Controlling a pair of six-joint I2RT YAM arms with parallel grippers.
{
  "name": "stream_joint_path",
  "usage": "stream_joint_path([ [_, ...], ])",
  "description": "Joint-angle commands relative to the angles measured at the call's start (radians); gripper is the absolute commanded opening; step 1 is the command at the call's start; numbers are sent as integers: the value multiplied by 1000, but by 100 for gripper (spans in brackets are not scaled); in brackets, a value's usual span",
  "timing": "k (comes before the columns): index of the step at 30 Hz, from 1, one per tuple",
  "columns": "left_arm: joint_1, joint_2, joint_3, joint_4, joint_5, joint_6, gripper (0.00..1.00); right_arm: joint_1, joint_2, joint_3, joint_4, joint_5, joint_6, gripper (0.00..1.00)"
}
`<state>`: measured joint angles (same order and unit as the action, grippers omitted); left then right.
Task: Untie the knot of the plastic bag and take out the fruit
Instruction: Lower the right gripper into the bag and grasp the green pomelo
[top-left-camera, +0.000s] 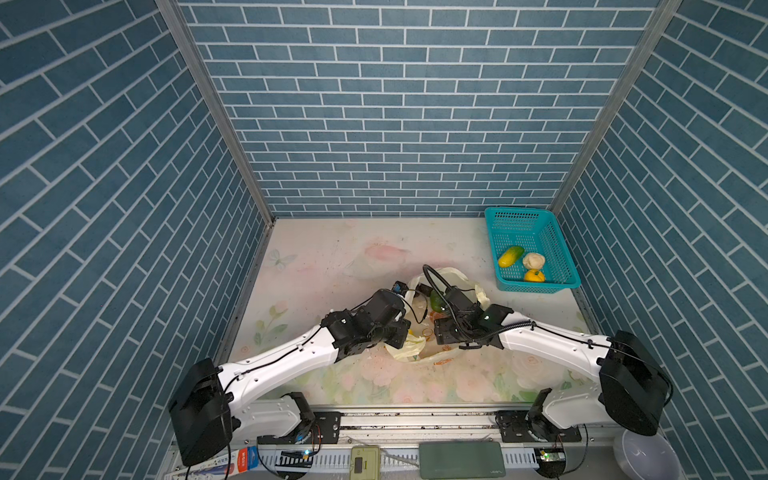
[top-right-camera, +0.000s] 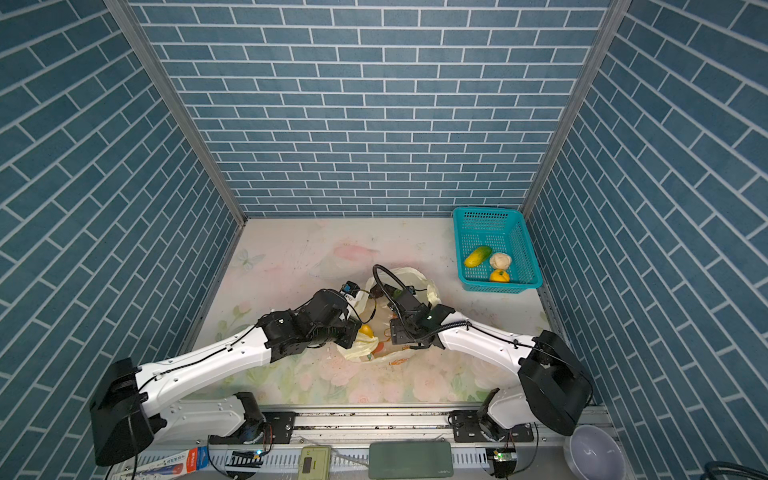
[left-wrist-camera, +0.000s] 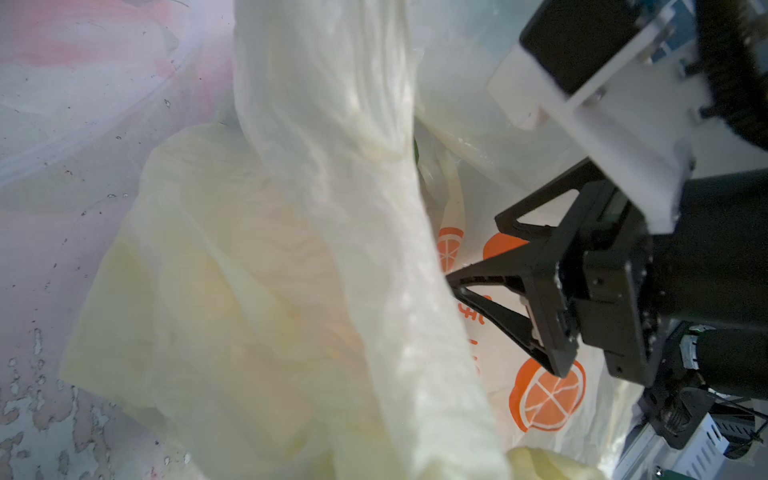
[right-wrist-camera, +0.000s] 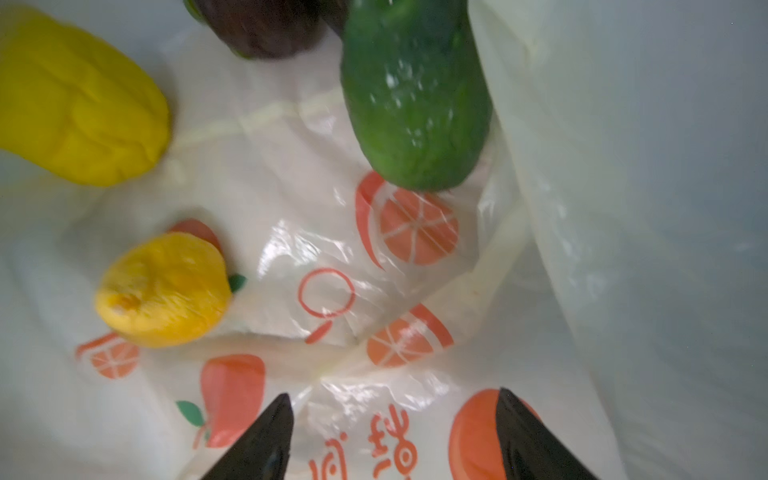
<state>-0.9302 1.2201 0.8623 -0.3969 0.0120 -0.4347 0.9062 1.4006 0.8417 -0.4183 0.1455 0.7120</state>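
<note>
Hovering inside the open, thin, pale yellow plastic bag printed with orange slices, my right gripper has its jaws apart, holding nothing. Ahead lie a bumpy green fruit, a yellow lemon and a dark fruit. My left gripper has its jaws together, buried in bag folds. Three more pieces sit in the teal perforated basket, close together.

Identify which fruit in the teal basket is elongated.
The yellow-green fruit, leftmost in both top views; the cream-white piece and the lemon are round.
</note>
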Motion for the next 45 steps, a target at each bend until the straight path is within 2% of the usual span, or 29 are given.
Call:
stream_joint_path([
  [1, -11, 8, 35, 12, 6, 23, 0, -12, 32, 42, 122, 41, 81, 78],
  [4, -14, 18, 43, 18, 3, 26, 0, -27, 93, 89, 154, 74, 118, 80],
  [8, -16, 23, 43, 27, 2, 25, 0, -55, 158, 131, 176, 175, 175, 80],
  [14, -18, 29, 44, 25, 5, 31, 0, -116, 243, 178, 215, 214, 201, 81],
  [23, -18, 32, 44, 23, 10, 36, 0, -156, 360, 208, 293, 191, 199, 80],
  [26, -18, 29, 41, 18, 7, 37, 0, -156, 385, 212, 320, 189, 201, 72],
  [30, -18, 25, 41, 12, 5, 41, 0, -155, 372, 187, 351, 200, 207, 53],
  [32, -18, 23, 37, 12, 3, 42, 0, -155, 359, 174, 350, 190, 206, 47],
  [38, -19, 17, 27, 9, -6, 48, 0, -128, 284, 141, 307, 127, 204, 45],
  [45, -18, 14, 27, 13, -18, 50, 0, -45, 107, 104, 165, 86, 212, 45],
])
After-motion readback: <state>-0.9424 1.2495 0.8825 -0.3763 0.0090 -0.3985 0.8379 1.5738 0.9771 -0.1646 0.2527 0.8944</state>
